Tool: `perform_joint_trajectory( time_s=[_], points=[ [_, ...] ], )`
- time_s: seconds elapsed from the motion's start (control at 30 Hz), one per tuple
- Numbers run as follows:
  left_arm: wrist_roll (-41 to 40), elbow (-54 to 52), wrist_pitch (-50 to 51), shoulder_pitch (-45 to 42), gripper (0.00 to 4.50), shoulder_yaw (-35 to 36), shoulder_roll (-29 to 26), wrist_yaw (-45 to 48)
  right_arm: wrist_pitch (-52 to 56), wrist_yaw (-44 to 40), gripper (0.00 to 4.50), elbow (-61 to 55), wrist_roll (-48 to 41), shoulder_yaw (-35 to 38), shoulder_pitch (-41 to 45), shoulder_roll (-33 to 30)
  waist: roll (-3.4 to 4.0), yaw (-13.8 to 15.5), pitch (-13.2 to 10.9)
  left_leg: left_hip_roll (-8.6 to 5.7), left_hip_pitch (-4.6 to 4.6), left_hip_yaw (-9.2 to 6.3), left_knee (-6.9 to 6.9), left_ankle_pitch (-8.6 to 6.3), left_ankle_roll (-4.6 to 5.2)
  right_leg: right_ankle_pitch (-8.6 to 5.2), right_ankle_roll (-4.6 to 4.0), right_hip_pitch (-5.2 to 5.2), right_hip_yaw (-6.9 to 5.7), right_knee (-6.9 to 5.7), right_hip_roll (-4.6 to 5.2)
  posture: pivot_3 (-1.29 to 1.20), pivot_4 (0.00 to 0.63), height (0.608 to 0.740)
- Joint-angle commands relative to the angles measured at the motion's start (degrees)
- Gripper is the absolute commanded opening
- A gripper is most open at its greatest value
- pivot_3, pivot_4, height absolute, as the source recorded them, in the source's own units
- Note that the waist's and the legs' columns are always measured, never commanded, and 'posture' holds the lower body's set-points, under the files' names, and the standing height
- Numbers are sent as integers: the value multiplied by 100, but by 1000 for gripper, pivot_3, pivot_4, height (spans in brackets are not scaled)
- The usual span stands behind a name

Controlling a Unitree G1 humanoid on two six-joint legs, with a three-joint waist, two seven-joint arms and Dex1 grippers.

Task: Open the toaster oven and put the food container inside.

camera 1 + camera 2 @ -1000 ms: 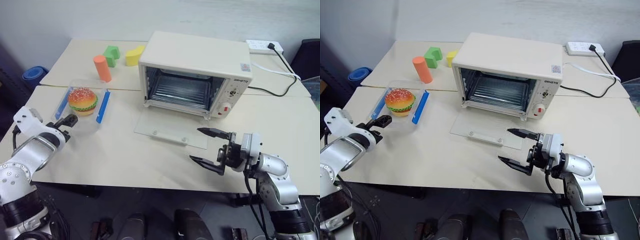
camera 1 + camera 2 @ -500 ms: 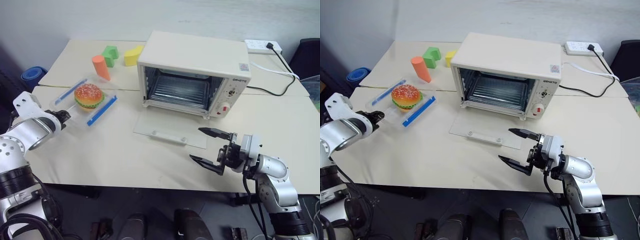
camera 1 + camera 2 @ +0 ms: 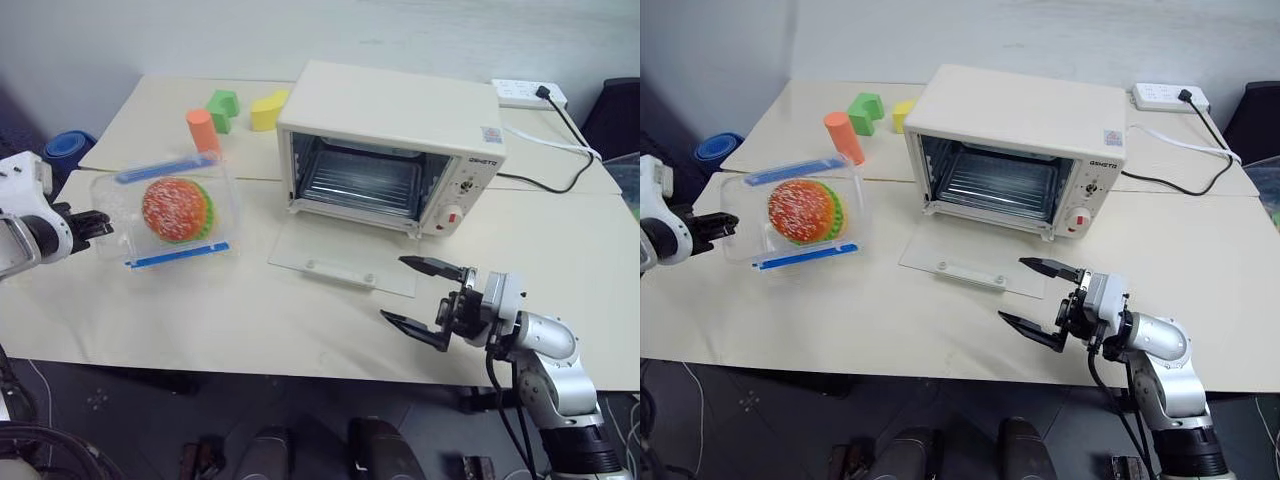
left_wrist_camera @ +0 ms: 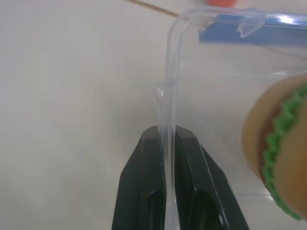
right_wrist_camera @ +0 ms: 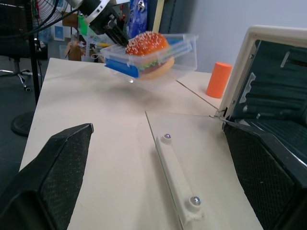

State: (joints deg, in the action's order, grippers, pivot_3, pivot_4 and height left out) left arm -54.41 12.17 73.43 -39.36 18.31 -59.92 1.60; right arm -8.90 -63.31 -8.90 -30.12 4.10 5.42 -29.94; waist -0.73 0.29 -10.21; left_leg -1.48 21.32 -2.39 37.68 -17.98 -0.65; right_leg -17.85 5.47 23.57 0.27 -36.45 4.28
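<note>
Right now you have one food container [image 3: 170, 212] pinched by its clear rim in the left pincer [image 4: 168, 143], fingers closed onto the thin plastic wall. You can see it lifted clear of the bench [image 3: 250, 310] and tilted somewhat, while the one toy hamburger [image 3: 176, 209] inside faces the camera, with two blue clips, one on the upper edge and one on the lower. It hangs over the left part of the bench, well apart from the toaster oven [image 3: 390, 150].

One toaster oven, door [image 3: 343, 258] dropped flat onto the bench, white bar handle [image 5: 176, 179] facing up, wire rack visible inside. On its right-hand panel you get knobs, count not clear, and one red button [image 3: 452, 215].

Your right pincer [image 3: 420, 304] hovers just in front of the open door's right corner, its two black fingers spread wide with nothing between them.

Behind the container, count three loose pieces: one orange cylinder [image 3: 203, 131] standing upright, one green block [image 3: 222, 108], one yellow block [image 3: 267, 109], close together near the oven's left rear corner. One white power strip [image 3: 528, 93] sits at the far right edge, with one black cable [image 3: 560, 160] running from it.
</note>
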Motion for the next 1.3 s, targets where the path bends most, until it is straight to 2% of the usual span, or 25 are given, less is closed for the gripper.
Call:
perform_joint_trajectory(
  time_s=[0.03,0.23,0.4,0.57,0.67,0.8,1.0,1.07,1.17,1.27,1.3],
  points=[
    [75,-437,360,-629,2,-360,147,429,-90,45,4500,-86,7,341,-191,-183,0,3,0,-1,1,-1,0,0,1,0,0,0,0,0,1,0,150,740],
    [311,-578,965,-1686,2,-948,1421,407,-163,171,4500,-259,19,693,-732,-275,-3,48,-2,-6,3,1,5,2,5,0,1,1,0,-8,-1,0,150,740],
    [832,-439,1291,-2137,2,-1430,2530,271,-239,475,4500,-719,26,936,-1340,-185,-5,44,-3,-7,5,4,7,2,5,0,2,2,3,-20,-4,0,150,740],
    [1445,-19,998,-2395,2,-1401,3155,188,-286,777,4500,-1061,104,927,-1721,-52,-5,-36,-3,5,-7,19,6,7,-4,0,3,3,12,-34,-19,0,150,740],
    [1713,90,959,-2510,2,-1422,3333,244,-292,939,4500,-1208,156,893,-1844,18,-5,-38,-3,6,-11,22,7,9,-9,-1,4,3,14,-26,-19,0,150,740],
    [1995,134,949,-2608,1243,-1403,3425,312,-281,1110,4500,-1307,179,886,-1906,61,-5,-26,-3,5,-10,20,8,9,-9,-1,4,3,14,-28,-18,0,150,740],
    [1981,-69,989,-2712,3069,-984,3358,645,-22,1455,4500,-1501,73,960,-1765,-12,-5,-27,-3,6,-7,19,9,9,-9,-1,4,4,13,-27,-18,0,150,740],
    [1750,-273,992,-2563,3069,-885,3101,1136,365,1608,4500,-1753,-135,924,-1675,-106,-4,-44,-4,6,-8,19,9,9,-9,-1,4,5,13,-28,-18,0,150,740],
    [1559,-843,125,-1875,3069,-960,2336,2511,1167,1670,4500,-2193,-333,732,-1581,-480,6,-100,-3,11,-8,23,6,9,-13,-1,3,10,17,-36,-21,0,150,740],
    [1906,-1164,-1108,-951,2537,-1470,1428,3909,1996,1896,3613,-2420,-306,436,-1346,-777,8,-143,-3,23,-16,27,-2,10,-22,-5,-5,10,18,-28,-28,0,150,740],
    [2097,-1242,-1586,-668,2239,-1676,1191,4299,2161,1932,3266,-2455,-251,316,-1242,-830,8,-138,-3,23,-18,27,-5,12,-24,-7,-9,10,19,-27,-28,0,150,740]
  ],
)
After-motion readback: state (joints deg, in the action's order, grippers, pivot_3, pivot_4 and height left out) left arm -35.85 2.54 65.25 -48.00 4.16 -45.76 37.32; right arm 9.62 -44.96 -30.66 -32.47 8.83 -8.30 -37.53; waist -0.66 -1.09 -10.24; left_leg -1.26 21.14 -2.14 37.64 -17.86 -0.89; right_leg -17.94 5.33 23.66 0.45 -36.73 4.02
